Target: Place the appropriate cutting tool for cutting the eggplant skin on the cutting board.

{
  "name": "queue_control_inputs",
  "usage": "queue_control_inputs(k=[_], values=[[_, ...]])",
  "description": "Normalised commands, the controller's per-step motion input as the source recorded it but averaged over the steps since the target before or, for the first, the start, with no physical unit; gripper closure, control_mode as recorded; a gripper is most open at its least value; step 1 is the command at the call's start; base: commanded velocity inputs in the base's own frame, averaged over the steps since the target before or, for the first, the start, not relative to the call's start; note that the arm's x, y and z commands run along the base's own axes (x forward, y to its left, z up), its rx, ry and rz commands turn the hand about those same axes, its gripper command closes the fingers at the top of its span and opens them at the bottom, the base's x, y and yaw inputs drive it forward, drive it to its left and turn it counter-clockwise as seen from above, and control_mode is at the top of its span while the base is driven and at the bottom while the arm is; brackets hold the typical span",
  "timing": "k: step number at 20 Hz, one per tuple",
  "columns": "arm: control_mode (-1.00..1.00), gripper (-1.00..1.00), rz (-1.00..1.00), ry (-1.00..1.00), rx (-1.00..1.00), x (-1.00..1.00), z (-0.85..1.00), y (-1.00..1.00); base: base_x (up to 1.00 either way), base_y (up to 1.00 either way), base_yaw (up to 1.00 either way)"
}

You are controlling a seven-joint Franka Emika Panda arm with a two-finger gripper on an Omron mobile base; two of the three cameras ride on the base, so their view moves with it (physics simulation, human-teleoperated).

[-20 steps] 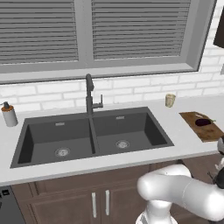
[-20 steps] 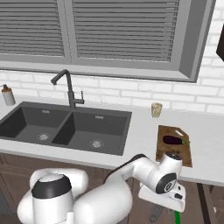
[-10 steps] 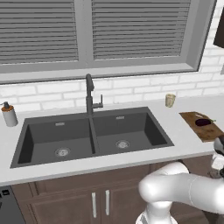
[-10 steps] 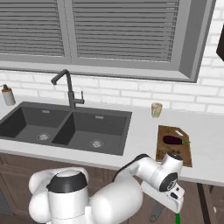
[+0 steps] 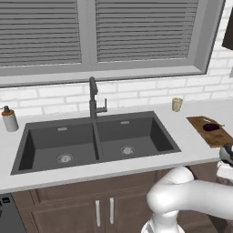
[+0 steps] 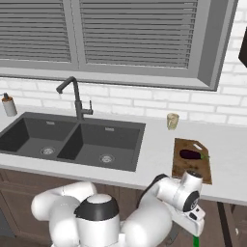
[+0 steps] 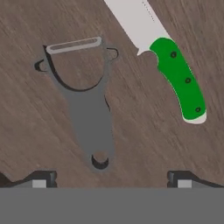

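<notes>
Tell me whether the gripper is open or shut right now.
Open: in the hand view the gripper shows its two fingertips far apart, nothing between them, above the grey peeler.

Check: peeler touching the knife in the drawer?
Apart. The hand view shows bare wood grain between the grey peeler and the green-handled knife; the two outlines never meet.

Counter [image 6: 154, 144]: pale grey, set with a dark double sink [image 6: 72, 140].
On counter: cutting board [image 6: 192, 161], small cup [image 6: 171, 120], soap bottle [image 5: 9, 119].
Dark wood surface [image 7: 43, 131]: a grey peeler [image 7: 85, 105] and a green-handled knife [image 7: 168, 57] are laid apart.
</notes>
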Motion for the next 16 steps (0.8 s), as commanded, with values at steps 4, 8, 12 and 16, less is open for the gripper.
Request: queue_control_inputs(k=[4, 8, 12, 16], values=[[-1.0, -1.0, 0.0, 0.01, -0.09, 0.12, -0.37, 0.09, 0.0, 0.0, 0.0], [-1.0, -1.0, 0.0, 0.01, -0.05, 0.03, -0.29, 0.25, 0.0, 0.0, 0.0], [-1.0, -1.0, 0.0, 0.02, -0.03, 0.0, -0.34, 0.1, 0.0, 0.0, 0.0], [-1.0, -1.0, 0.0, 0.0, 0.0, 0.0, -0.25, 0.0, 0.0, 0.0, 0.0]])
